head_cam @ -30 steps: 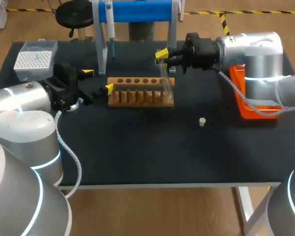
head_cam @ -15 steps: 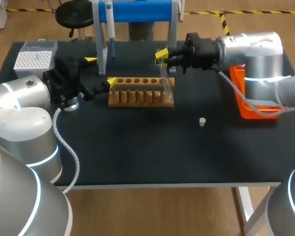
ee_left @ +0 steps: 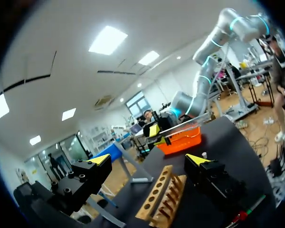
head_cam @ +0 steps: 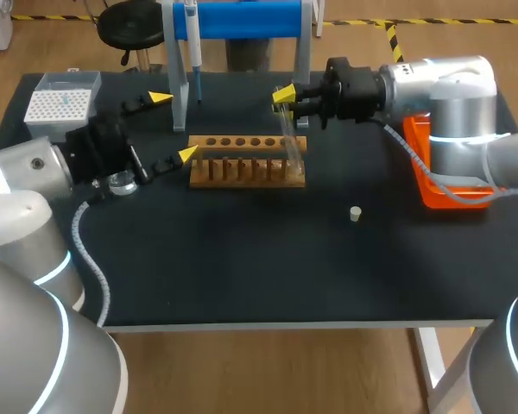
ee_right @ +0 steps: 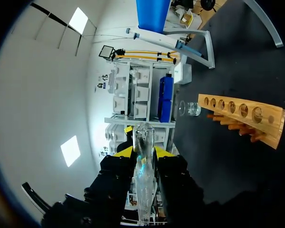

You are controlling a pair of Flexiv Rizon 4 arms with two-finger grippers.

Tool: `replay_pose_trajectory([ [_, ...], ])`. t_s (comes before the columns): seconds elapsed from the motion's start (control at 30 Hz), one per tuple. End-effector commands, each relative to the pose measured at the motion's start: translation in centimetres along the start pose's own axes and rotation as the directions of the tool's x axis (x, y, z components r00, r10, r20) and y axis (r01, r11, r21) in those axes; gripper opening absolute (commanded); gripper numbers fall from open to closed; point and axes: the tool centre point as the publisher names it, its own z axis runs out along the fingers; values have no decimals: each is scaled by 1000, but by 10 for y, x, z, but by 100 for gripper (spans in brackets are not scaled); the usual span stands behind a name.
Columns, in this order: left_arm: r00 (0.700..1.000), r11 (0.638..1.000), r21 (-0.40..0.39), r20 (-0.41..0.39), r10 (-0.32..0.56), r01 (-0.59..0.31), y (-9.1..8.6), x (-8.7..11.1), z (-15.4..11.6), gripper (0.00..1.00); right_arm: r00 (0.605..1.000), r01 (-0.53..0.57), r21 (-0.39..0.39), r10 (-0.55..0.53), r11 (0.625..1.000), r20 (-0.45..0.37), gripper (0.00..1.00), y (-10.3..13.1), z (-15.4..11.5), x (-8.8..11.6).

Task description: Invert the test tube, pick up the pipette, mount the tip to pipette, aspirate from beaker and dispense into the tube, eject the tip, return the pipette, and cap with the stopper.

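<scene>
Tube (head_cam: 290, 138) clamped tilted in right gripper (head_cam: 285, 97) by rack (head_cam: 247, 159) — left gripper (head_cam: 173, 126) splayed alongside.

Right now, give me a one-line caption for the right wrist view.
Right gripper shut on the test tube, with the wooden rack ahead.

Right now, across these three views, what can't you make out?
- Beaker: in the head view it is partly behind the left arm, so the liquid level is unreadable.
- Orange bin: in the head view the right arm covers it and hides its contents.
- Test tube in the right gripper: its lower end overlaps the rack in the head view, so contact is unclear.
- Tip box: the tips are too small to count.
</scene>
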Motion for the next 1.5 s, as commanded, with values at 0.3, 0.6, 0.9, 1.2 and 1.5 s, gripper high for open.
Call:
replay_pose_trajectory([
  [0.3, 794, 751, 277, 86, 602, -599, -3, -9, 4, 100, 1000, 0, -1, 0, 1000, 4, 0, 0, -1, 1],
  [0.6, 653, 620, 266, 53, 755, -738, -12, -4, 22, 100, 1000, 0, -1, 0, 1000, 4, 0, 0, -1, 1],
  [0.9, 622, 586, 299, 34, 782, -753, -12, 23, 49, 100, 1000, 0, -1, 0, 1000, 4, 0, 0, -1, 1],
  [1.2, 620, 576, 324, 45, 783, -751, -16, 39, 76, 100, 1000, 0, -1, 0, 1000, 4, 0, 0, -1, 1],
  [1.5, 573, 539, 346, -4, 819, -768, -28, 55, 93, 100, 1000, 0, -1, 0, 1000, 4, 0, 0, -1, 1],
])
